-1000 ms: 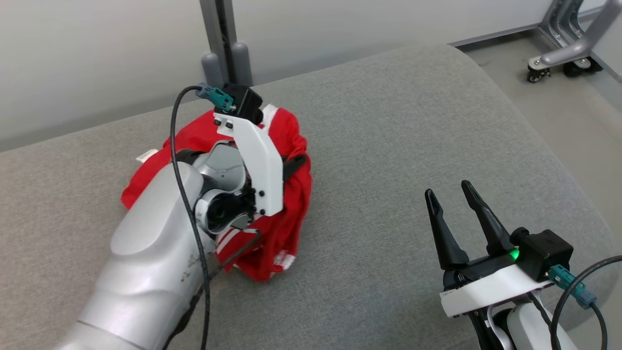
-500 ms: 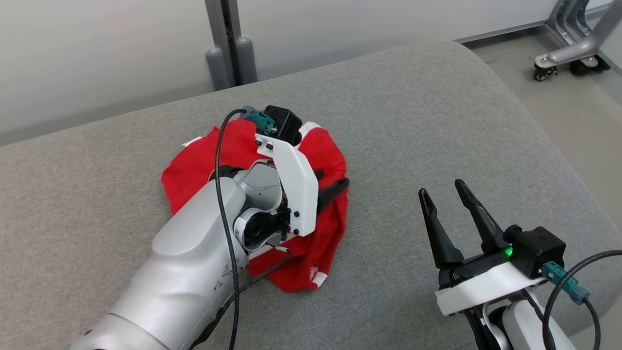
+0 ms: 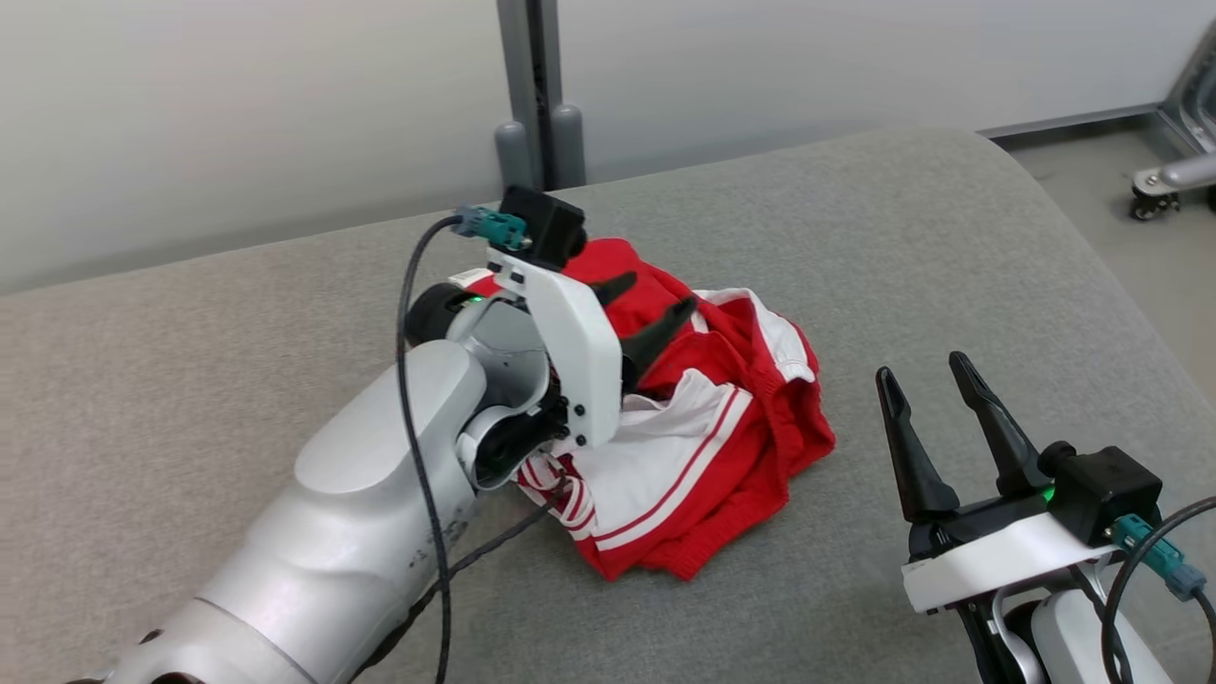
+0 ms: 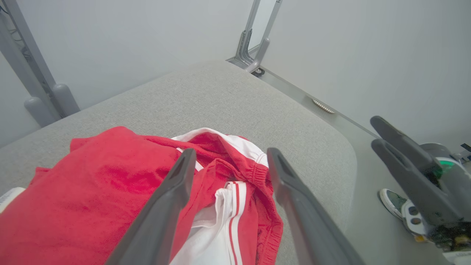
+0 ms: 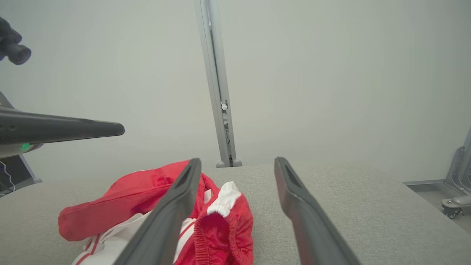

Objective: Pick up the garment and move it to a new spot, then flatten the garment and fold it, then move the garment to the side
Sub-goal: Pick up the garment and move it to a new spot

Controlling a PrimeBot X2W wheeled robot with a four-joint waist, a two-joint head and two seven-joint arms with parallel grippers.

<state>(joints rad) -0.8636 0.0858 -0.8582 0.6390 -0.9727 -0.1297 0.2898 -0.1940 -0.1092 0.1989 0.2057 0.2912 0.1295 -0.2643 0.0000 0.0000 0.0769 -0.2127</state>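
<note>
Where a crumpled red garment (image 3: 722,446) with white striped panels lies on the grey padded bench (image 3: 855,218), the left gripper (image 3: 660,292) hangs over its top, fingers spread, holding nothing. The right gripper (image 3: 921,368) sits nearby, also open and empty.

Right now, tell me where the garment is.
In the head view the red-and-white garment lies crumpled on the grey cushion, under the open left claw and left of the right claw.
</note>
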